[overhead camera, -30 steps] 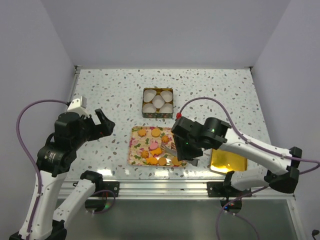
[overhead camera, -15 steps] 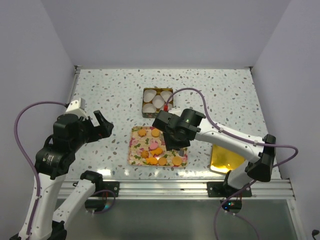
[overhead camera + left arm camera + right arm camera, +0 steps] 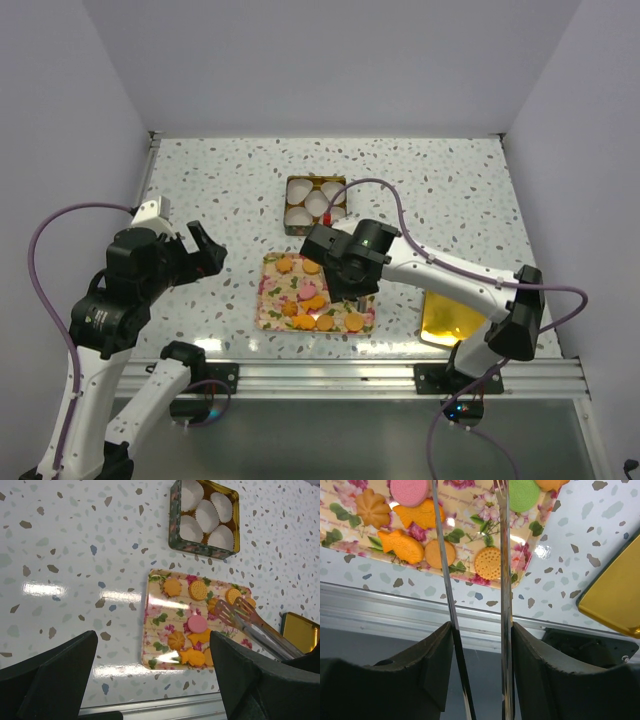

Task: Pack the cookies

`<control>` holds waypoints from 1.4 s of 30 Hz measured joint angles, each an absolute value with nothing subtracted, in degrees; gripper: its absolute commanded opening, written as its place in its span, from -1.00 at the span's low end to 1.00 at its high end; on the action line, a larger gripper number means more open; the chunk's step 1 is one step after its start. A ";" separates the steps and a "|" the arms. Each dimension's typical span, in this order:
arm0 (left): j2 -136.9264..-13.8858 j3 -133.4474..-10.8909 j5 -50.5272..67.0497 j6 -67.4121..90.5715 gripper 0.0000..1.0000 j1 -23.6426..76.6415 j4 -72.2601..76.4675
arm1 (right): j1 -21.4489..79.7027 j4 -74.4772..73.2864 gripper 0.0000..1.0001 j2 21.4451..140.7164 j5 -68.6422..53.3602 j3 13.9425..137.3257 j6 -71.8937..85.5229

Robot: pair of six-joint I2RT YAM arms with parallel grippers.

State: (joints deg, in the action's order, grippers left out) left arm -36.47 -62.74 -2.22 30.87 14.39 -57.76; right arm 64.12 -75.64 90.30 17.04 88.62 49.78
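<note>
Several cookies, mostly orange with a pink and a green one, lie on a floral tray. My right gripper hovers over the tray's right half, shut on metal tongs. In the right wrist view the gripper presses the two tong arms, which stand apart above the cookies; the tips are out of view. In the left wrist view the tong tips sit by the orange cookies at the tray's right. My left gripper is open and empty, raised left of the tray.
A floral tin with white fluted paper cups stands behind the tray, also in the left wrist view. A gold lid lies at the front right, seen too in the right wrist view. The table's metal front rail runs just below the tray.
My right arm has swung left and back, from the tray's front right corner to above its right half, carrying the tongs. The left arm has barely moved.
</note>
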 measured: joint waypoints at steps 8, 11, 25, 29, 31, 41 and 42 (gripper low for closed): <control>-36.45 -62.74 -3.16 30.87 1.00 14.39 -58.04 | 64.12 -74.56 0.01 95.44 16.99 88.29 48.77; -36.34 -62.74 -3.42 30.85 1.00 14.39 -58.26 | 64.12 -74.15 0.00 96.53 16.97 88.25 48.77; -35.77 -62.76 -4.71 30.41 1.00 14.39 -59.27 | 64.12 -73.97 -0.17 97.01 16.27 86.98 49.32; -35.75 -62.76 -4.73 30.41 1.00 14.39 -59.31 | 64.12 -73.91 -0.20 97.01 15.66 86.54 49.67; -35.75 -62.81 -4.73 30.41 1.00 14.39 -59.31 | 64.12 -73.97 -0.20 97.01 15.70 86.54 49.89; -35.75 -63.79 -5.02 30.28 1.00 14.39 -59.61 | 64.10 -76.79 -0.21 97.06 18.94 100.42 50.11; -35.77 -63.96 -5.13 30.20 1.00 14.39 -59.64 | 64.07 -76.90 -0.21 97.14 19.20 102.50 50.11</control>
State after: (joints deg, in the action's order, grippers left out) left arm -35.77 -63.96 -5.13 30.20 14.39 -59.64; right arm 64.07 -76.90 97.14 19.20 102.50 50.11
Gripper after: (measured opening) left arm 0.997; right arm 0.400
